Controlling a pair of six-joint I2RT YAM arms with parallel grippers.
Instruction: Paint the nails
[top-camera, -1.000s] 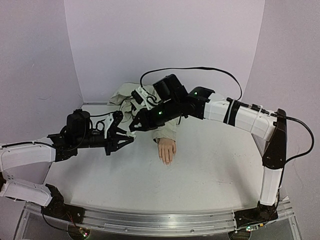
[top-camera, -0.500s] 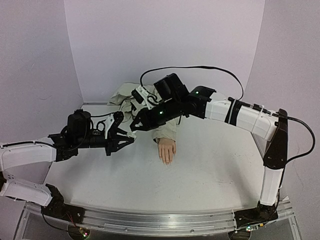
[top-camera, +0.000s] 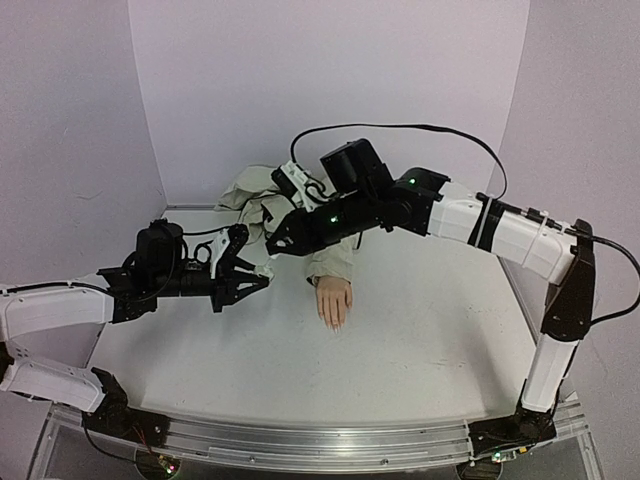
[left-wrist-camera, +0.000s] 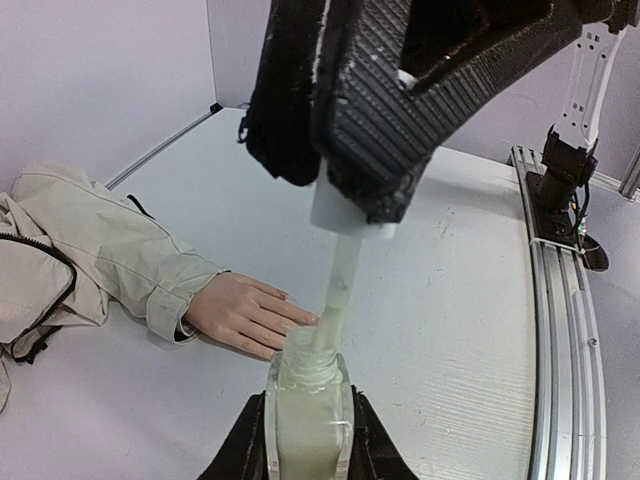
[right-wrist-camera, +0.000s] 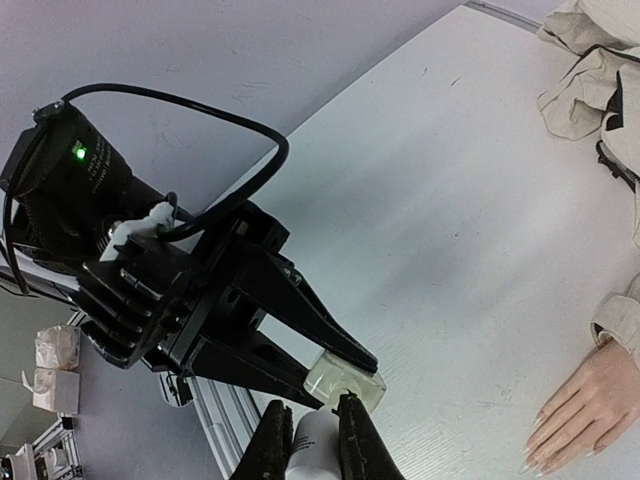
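My left gripper (top-camera: 256, 277) is shut on a small clear bottle (left-wrist-camera: 308, 405) of pale whitish polish and holds it upright above the table, left of the mannequin hand (top-camera: 334, 301). My right gripper (top-camera: 276, 243) is right above it, shut on the white cap (left-wrist-camera: 350, 212). The cap is lifted off the bottle and its brush stem (left-wrist-camera: 338, 288) still reaches into the neck. The right wrist view shows the cap (right-wrist-camera: 316, 446) between my fingers and the bottle (right-wrist-camera: 346, 377) below. The hand lies flat, palm down, and its skin-coloured nails (top-camera: 333, 323) point toward the arms.
A crumpled beige jacket (top-camera: 250, 190) lies at the back of the table, its sleeve (top-camera: 336, 262) running to the mannequin hand. A metal rail (left-wrist-camera: 555, 300) runs along the table's near edge. Small white boxes (right-wrist-camera: 52, 362) sit off the table.
My right arm has risen and shifted a little to the right, drawing the cap up off the bottle. The left arm and the bottle have stayed put.
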